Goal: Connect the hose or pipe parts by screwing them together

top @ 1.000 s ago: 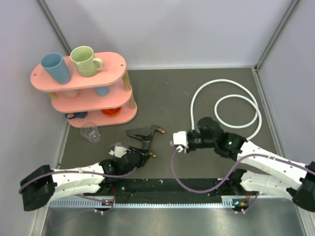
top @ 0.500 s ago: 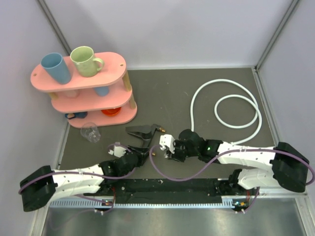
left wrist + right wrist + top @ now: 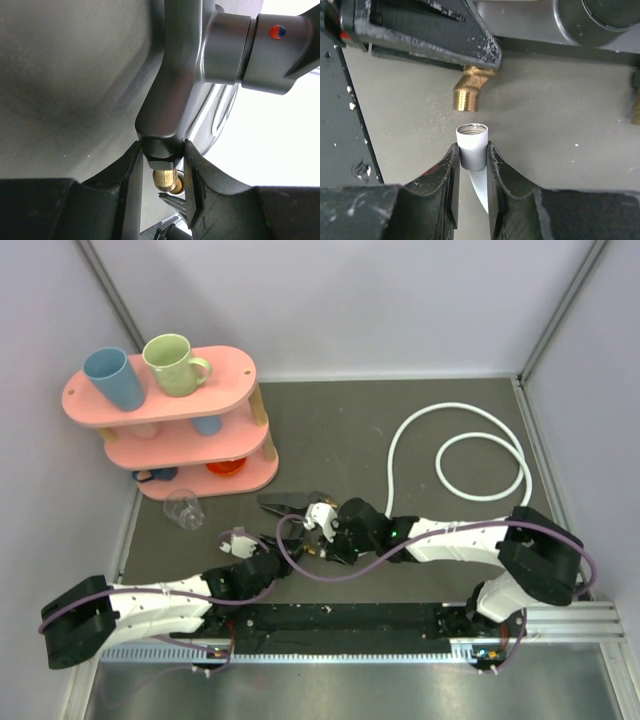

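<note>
Held small black Y-shaped tap fitting [image 3: 175,85] clenched in left gripper [image 3: 161,151], centre of top view, toward lower edge. Gripped metal end nut [image 3: 472,137] of long thin white flexible hose [image 3: 455,405] in right gripper [image 3: 471,151], lower centre of right wrist view, with loops lying upper right of top view. Pointed nut's open mouth up-frame at brass threaded end [image 3: 467,97], just above, not touching. Judged thread axis tilted slightly off nut axis; called for alignment before advancing and turning.
</note>
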